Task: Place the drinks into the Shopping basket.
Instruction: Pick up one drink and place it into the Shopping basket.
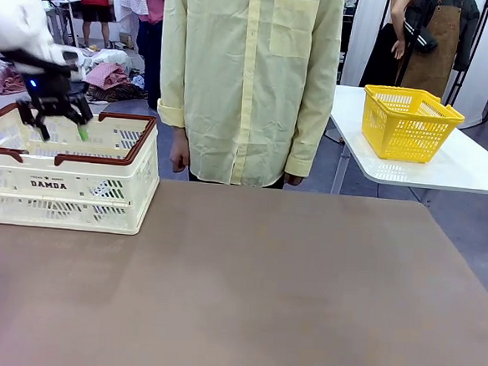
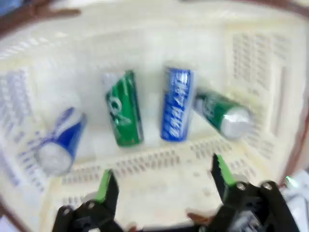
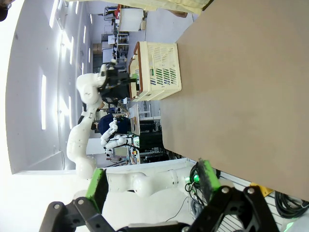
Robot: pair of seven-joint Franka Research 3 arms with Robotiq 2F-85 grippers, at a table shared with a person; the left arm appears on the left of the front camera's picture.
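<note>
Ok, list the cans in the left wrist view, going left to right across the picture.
Blue can → green can → blue can → green can, all lying on their sides in the basket.

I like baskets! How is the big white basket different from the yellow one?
The Shopping basket is cream-white with dark brown handles and "DAMDA" on its side; the yellow basket is all yellow and looks smaller. The Shopping basket sits on the brown table; the yellow basket sits on a white table behind. Both have lattice sides.
</note>
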